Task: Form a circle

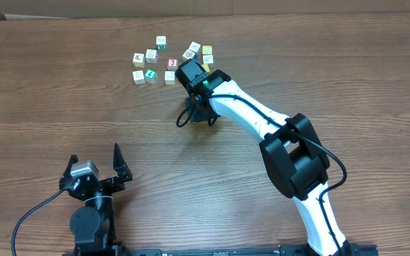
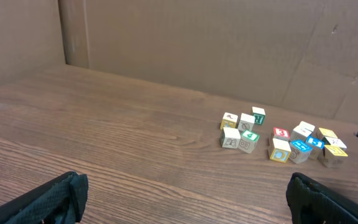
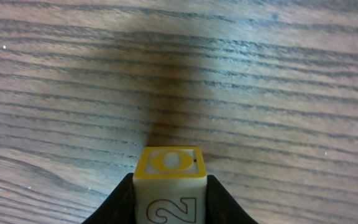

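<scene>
Across the wooden worktop [image 1: 62, 107], the right gripper [image 3: 170, 186] is clamped on a yellow-topped cube [image 3: 169, 163] near the middle. The left gripper [image 1: 95, 153], jaws wide apart, sits by the near edge. The circle [image 1: 145, 65] of small cubes lies toward the far edge, apart from the right gripper and to its left.

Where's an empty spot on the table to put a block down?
Bare wood stretches between the cluster of blocks and the left pincer, and along the table's left side. It's crowded at the far end, where the blocks bunch together. The right pincer, holding a yellow block, also has bare wood ahead.
</scene>
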Motion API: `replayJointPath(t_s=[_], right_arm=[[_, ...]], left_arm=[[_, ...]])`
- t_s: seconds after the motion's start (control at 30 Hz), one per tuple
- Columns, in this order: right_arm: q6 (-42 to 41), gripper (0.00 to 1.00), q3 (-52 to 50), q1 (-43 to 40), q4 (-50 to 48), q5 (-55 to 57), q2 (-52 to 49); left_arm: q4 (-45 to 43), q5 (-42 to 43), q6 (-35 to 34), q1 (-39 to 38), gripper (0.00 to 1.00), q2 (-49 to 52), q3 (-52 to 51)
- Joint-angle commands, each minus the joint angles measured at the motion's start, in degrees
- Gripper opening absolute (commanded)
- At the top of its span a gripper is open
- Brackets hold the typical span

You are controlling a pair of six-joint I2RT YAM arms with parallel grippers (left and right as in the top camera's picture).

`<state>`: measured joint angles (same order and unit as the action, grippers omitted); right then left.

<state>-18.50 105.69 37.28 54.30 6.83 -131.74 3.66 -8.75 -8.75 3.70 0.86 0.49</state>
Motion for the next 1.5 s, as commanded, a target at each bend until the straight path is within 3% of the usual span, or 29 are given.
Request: replayJointPath(t_s=[0.0,0.17,0.3,0.47,0.7,1.03,1.23,1.47], right_arm=[[-0.37,0.32,-1.42,-0.15,-0.04,1.51,-0.52],[-0.37,0.37,-1.42,-0.15,-0.04,1.53,-0.52],[-0.37,0.28,-1.33,-0.28,-0.31,1.79,-0.5],[-0.39,0.27,-0.04,-0.37,-0.09,1.75,-0.5],[0.57,0.35,0.13,-0.37,0.31,1.75,-0.5],[0.52,0.37,0.15,-0.37,-0.07,1.75,-0.5],[0.55,0.24,0.15,-0.37,-0.81,1.75,-0.5],[2.32,0.24,0.15,-0.37,-1.77,2.21,-0.5]], left_arm=[[0.0,0.46,1.07,-0.74,1.0,-0.59,-0.22],[-0.02,0.46,1.07,-0.74,0.99,-0.59,-0.22],[0.0,0.46,1.07,-0.74,1.0,-0.59,-0.22],[0.0,0.46,1.07,-0.74,1.0,-0.59,-0.22],[0.0,0.46,1.07,-0.74,1.0,-0.59,-0.22],[0.0,0.46,1.07,-0.74,1.0,-0.59,-0.22],[0.0,0.46,1.07,-0.74,1.0,-0.59,-0.22],[-0.02,0.46,1.07,-0.74,1.0,-0.59,-0.22]])
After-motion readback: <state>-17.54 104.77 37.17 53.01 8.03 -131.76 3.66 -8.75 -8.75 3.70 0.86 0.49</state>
